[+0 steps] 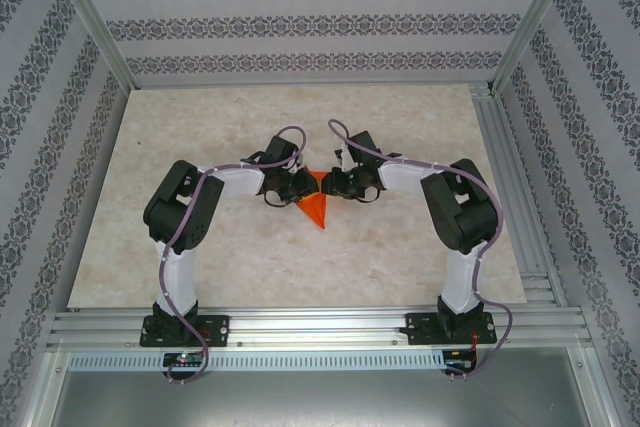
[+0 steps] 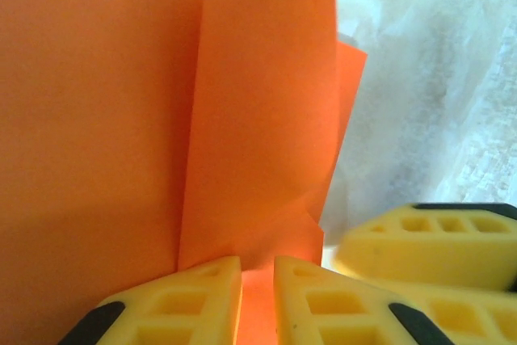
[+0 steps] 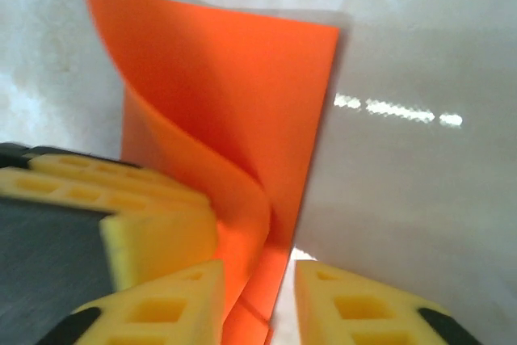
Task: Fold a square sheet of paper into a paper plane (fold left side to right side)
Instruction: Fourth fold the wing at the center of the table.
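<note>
- Overhead: we note bright, even, diffuse light, with only faint shadows on the table.
- Right wrist: streaky glare on the table, soft focus.
- Left wrist: orange paper blurred; background washed out, perhaps overexposed.

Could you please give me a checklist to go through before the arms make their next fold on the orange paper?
1. Left hand gripping the thin bright orange paper sheet: cannot tell; its fingers sit close on either side, with a narrow gap.
2. Right hand open: ok; the jaws are apart, with the paper's edge between them.
3. Paper creased flat: not ok; a flap curls upward.
4. Room between the hands: not ok; they crowd together over the paper.
5. Paper well inside the pale marbled tabletop: ok.
</note>
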Robot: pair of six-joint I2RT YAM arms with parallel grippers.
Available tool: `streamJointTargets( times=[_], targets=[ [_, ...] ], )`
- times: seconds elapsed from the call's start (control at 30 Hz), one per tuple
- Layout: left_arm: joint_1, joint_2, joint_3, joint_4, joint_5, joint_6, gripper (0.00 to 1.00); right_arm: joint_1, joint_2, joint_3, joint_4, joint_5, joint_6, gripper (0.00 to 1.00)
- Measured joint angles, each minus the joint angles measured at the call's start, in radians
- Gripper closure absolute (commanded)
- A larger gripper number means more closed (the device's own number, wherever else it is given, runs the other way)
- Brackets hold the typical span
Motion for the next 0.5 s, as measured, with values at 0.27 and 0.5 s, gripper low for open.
streamJointTargets(
  times=[0.27,0.5],
  targets=[
    [-0.002,0.001,-0.002,0.010,-0.004,0.000,0.79,0.002,-0.274,-0.168,0.042,-0.034,0.020,0.75],
    [-0.003,0.001,-0.002,0.010,-0.005,0.000,0.79,0.097,-0.243,-0.288,0.155,-0.089,0.123,0.81]
  ],
)
